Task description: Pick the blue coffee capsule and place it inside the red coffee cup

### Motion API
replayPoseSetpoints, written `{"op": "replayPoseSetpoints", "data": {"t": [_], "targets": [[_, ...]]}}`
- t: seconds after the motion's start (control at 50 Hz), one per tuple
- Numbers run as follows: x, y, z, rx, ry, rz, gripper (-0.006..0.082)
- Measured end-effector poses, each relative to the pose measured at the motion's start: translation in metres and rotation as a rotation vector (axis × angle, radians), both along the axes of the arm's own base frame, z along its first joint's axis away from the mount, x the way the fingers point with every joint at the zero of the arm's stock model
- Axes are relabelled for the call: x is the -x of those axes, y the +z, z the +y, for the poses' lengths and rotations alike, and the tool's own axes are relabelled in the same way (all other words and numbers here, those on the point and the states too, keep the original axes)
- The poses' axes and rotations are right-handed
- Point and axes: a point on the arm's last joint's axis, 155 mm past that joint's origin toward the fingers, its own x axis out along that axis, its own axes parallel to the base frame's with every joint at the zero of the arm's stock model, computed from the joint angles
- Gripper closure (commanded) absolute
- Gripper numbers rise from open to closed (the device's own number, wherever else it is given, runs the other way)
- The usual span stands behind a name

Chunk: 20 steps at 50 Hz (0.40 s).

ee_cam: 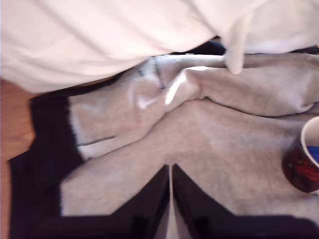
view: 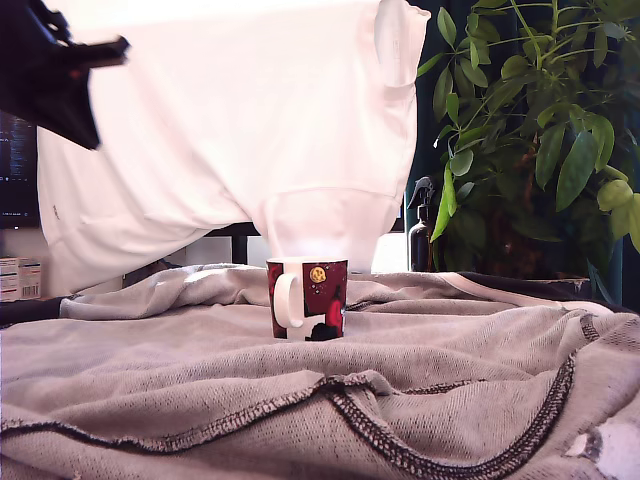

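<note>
The blue coffee capsule sits inside the red coffee cup. The gripper has its jaws closed and empty, so placing seems done.

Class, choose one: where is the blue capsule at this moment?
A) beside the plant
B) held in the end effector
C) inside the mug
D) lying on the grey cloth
C: in the wrist view the capsule shows blue inside the mug, and the end effector is shut and empty.
</note>
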Motion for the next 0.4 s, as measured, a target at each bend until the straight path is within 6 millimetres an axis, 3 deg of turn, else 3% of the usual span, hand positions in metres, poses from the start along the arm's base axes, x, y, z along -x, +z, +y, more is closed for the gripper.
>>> {"op": "replayPoseSetpoints", "data": {"t": [0.4], "targets": [[0.010,0.017,0.031,0.000,0.067,-0.040,0.0784]]}}
